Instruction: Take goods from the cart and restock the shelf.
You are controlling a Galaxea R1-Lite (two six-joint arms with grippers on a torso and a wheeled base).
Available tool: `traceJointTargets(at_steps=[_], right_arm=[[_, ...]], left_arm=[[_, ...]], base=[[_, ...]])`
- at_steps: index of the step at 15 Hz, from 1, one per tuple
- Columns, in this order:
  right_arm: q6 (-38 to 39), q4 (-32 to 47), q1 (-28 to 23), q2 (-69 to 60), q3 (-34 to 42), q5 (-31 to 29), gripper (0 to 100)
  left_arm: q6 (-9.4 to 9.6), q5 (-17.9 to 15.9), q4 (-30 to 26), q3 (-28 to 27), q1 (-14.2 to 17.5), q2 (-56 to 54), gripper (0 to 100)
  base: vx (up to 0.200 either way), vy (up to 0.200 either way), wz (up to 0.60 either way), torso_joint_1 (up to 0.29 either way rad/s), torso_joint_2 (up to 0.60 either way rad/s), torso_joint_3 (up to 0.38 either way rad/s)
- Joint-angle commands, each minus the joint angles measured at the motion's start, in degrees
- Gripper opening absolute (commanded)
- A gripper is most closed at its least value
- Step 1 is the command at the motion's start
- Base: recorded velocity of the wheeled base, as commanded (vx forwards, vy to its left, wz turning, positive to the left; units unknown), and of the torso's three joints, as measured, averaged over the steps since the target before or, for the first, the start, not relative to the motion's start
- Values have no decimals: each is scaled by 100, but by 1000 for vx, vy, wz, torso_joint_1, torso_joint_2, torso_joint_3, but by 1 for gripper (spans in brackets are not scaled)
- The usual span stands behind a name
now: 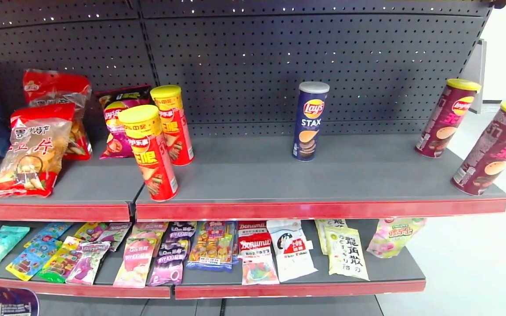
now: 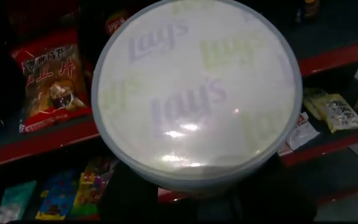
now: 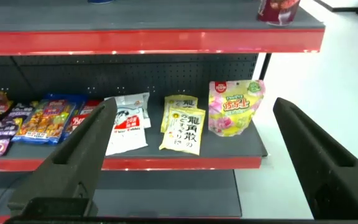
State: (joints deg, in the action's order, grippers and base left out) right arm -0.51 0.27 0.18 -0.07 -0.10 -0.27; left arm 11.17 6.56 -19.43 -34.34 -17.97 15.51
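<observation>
Holding the chips can [image 2: 197, 93] in your left gripper [image 2: 197, 186], you are, as I judge it, at the placing step. The pale lid of the can is very close to the left wrist camera. The dark fingers [image 2: 126, 202] stand at both sides of its body, so the jaws look closed on it, though the contact itself is hidden. The can hangs in front of the shelving and is not yet set down. Your right gripper [image 3: 194, 143] has its jaws wide apart with nothing between them, and it faces the lower shelf [image 3: 166, 163] with the small packets. On the upper shelf [image 1: 244, 175] there is bare board on both sides of the blue can [image 1: 310, 120], between the red cans [image 1: 154, 151] and the maroon cans [image 1: 448, 118]. The blue can has a similar pale lid, so a place just beside it seems the right one. Bring the can over the red front edge [image 1: 319, 210] high enough that the bottom does not catch on it. Hold it upright and lower it until the bottom sits flat. Open the jaws only when it stands by itself, because such a tall can tips easily. Then draw the gripper straight back toward you, so that no finger brushes the blue can.
</observation>
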Motion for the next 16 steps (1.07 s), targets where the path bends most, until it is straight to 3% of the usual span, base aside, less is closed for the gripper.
traceJointTargets(at_steps=[1, 3, 6, 10, 11, 12, 13, 16], right_arm=[[-2, 0, -1, 7, 1, 0, 100], [7, 0, -1, 7, 1, 0, 100], [7, 0, -1, 7, 1, 0, 100], [-81, 8, -1, 7, -17, 18, 100], [-221, 0, 26, 60, -280, 343, 100], [-160, 52, 8, 1405, -1511, 624, 100], [-177, 8, 61, 2161, -2100, 739, 100], [-1250, -36, 527, 3681, -2785, 1451, 100]], left_arm=[[0, 3, 1, -2, -5, -13, 0], [61, 3, 1, -2, -5, -13, 0], [237, -102, 1, 33, -5, -136, 0], [246, -146, -105, 94, 4, -540, 0], [246, -137, -122, 129, 22, -628, 0], [246, -129, -131, 165, 22, -724, 0], [246, -146, -122, 244, 22, -760, 0], [246, -76, -122, 340, 30, -768, 0]], base=[[200, 0, 0, -22, -17, 2], [200, 0, 0, -7, -3, 5], [0, 0, 0, 0, 0, 0], [0, 0, 0, 0, 0, 0], [0, 0, 0, 0, 0, 0], [0, 0, 0, 0, 0, 0], [0, 0, 0, 0, 0, 0], [0, 0, 0, 0, 0, 0]])
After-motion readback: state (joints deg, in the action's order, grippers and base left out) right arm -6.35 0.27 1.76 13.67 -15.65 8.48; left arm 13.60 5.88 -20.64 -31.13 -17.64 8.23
